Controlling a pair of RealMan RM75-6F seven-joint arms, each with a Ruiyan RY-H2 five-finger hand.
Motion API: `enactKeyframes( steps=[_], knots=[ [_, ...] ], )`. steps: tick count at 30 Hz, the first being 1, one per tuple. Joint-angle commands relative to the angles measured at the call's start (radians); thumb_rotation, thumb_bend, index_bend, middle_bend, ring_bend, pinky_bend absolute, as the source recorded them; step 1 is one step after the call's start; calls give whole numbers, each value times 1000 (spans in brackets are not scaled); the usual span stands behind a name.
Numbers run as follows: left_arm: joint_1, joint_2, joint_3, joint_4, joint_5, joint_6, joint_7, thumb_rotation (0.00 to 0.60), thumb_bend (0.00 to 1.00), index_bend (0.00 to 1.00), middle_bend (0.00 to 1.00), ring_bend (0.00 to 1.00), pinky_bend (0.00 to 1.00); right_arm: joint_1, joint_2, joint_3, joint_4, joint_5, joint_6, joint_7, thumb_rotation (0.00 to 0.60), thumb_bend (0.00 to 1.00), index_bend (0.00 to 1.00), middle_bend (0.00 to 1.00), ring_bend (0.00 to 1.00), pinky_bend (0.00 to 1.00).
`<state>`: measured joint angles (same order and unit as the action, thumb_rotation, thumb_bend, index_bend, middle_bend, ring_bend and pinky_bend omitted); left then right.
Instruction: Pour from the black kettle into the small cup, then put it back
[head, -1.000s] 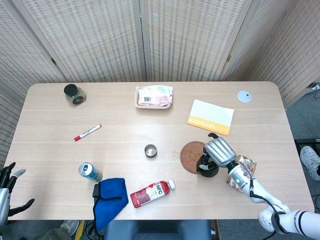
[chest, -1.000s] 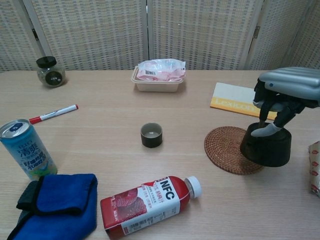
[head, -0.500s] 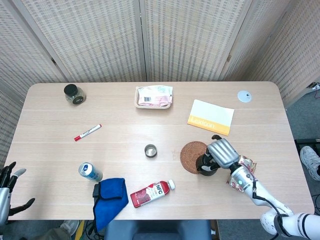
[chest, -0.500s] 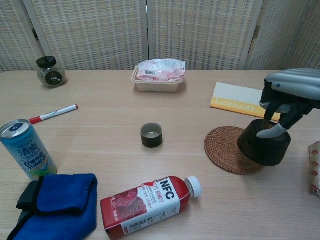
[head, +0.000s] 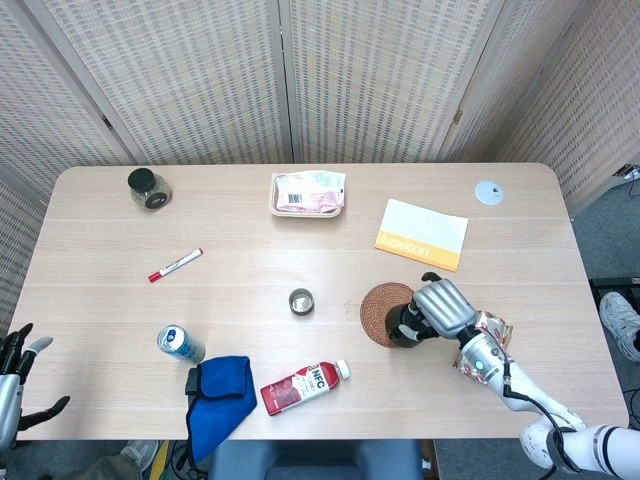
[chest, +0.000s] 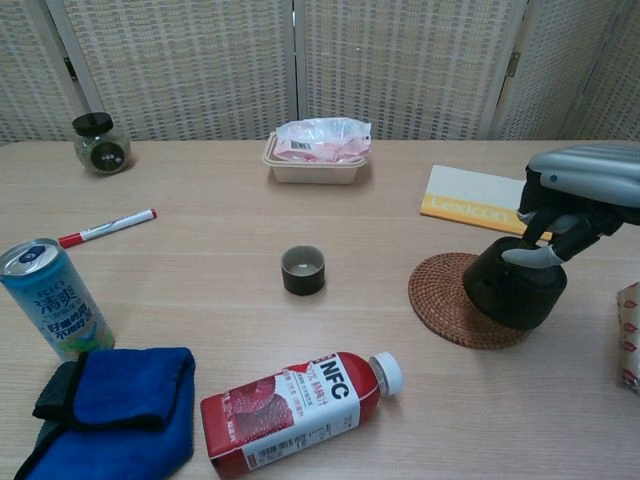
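Observation:
The black kettle stands over the right part of the round woven coaster. My right hand grips the kettle from above, fingers curled around its top. The small dark cup stands upright at the table's middle, well to the left of the kettle. What the cup contains cannot be made out. My left hand hangs off the table's near left corner with fingers spread and nothing in it.
A red NFC bottle lies near the front edge beside a blue cloth and a can. A red marker, glass jar, food tray and yellow-white book lie further back. A snack packet sits by the right hand.
My right hand has moved the kettle slightly leftward over the coaster's right part. The left hand has stayed still.

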<state>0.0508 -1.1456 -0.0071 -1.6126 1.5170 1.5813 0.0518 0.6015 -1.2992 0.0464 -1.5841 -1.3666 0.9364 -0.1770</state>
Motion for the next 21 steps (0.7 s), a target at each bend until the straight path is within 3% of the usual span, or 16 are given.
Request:
enactKeyframes(
  steps=[1,21],
  knots=[
    [0,0,0,1,-1,-1,-1,600,56,193,23,29,0,1,-1,-1,1,-2,0,-4,392,358,1000,1000,919,260],
    [-3,-5,1,9,-5,-7,-5,600,56,193,23,29,0,34,-1,28,-3,35,-36,-22,385,490,1000,1000,917,489]
  ],
)
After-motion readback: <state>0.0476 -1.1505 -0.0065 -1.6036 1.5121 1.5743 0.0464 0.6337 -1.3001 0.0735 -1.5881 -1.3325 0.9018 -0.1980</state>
